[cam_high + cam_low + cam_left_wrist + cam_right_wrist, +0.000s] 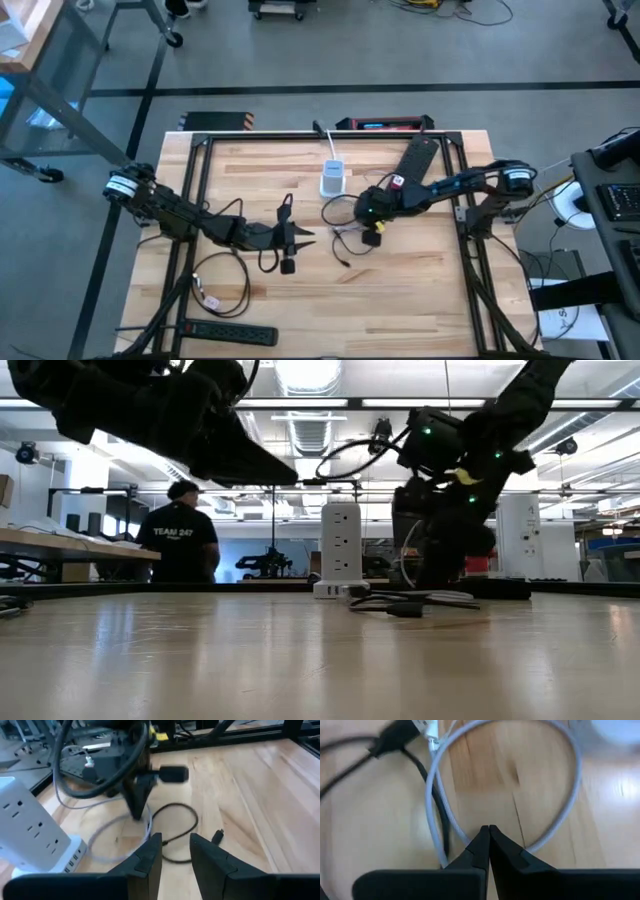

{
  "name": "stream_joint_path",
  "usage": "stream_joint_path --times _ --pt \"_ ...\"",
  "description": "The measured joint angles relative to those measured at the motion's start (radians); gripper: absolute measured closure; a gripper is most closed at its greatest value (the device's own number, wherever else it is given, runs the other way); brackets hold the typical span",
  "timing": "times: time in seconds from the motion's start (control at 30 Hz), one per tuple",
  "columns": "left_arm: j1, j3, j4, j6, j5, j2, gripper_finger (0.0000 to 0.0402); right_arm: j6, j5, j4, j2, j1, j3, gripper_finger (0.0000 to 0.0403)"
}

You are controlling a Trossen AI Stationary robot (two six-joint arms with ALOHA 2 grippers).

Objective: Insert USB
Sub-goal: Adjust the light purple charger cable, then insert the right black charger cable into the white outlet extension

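usb cable (390, 742): one black, lying on desk (420, 290) beside one white power tower (332, 178). right gripper (489, 831) pressed together above one grey cable (570, 815); left gripper (175, 842) spread, empty.

The tabletop (400, 300) is made of pale wood planks with a black frame around it. Under it, the floor (330, 50) is grey with dark lines across it. Seen from table height, the room behind is big and open. Long bright lights (300, 403) run along the ceiling. A person (181, 532) in a dark shirt with white letters stands with their back turned, next to a long desk (70, 550) at the side.
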Motion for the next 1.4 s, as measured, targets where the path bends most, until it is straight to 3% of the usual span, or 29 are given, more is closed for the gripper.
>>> stream_joint_path --times 0.27,0.4,0.5,0.67,0.8,0.93,1.07,1.17,1.4 --pt "-0.003 -0.007 -0.001 -0.038 0.131 0.01 0.0315 0.121 0.061 -0.496 -0.18 0.05 -0.015 0.0403" --pt "-0.002 -0.008 0.09 -0.046 0.131 0.074 0.0315 0.155 0.156 -0.497 -0.292 0.117 -0.014 0.0403" --pt "0.007 0.002 0.21 -0.036 0.131 0.148 0.0315 0.15 0.213 -0.391 -0.354 0.175 -0.019 0.0403" --pt "0.013 0.1 0.208 -0.026 0.132 0.26 0.0315 0.093 0.28 -0.085 -0.399 0.283 -0.069 0.0403" --pt "0.027 0.222 0.062 -0.057 0.2 0.321 0.0307 0.112 0.285 0.213 -0.379 0.371 -0.155 0.0403" --pt "0.036 0.352 -0.121 -0.049 0.203 0.375 0.028 0.167 0.305 0.397 -0.333 0.454 -0.217 0.0403" --pt "0.053 0.453 -0.262 -0.038 0.211 0.419 0.024 0.196 0.374 0.461 -0.266 0.519 -0.247 0.0403" --pt "0.072 0.507 -0.337 -0.019 0.283 0.456 0.0212 0.232 0.398 0.462 -0.215 0.54 -0.245 0.0403" --pt "0.133 0.618 -0.548 0.033 0.309 0.487 0.0175 0.284 0.427 0.507 -0.12 0.549 -0.221 0.0403"
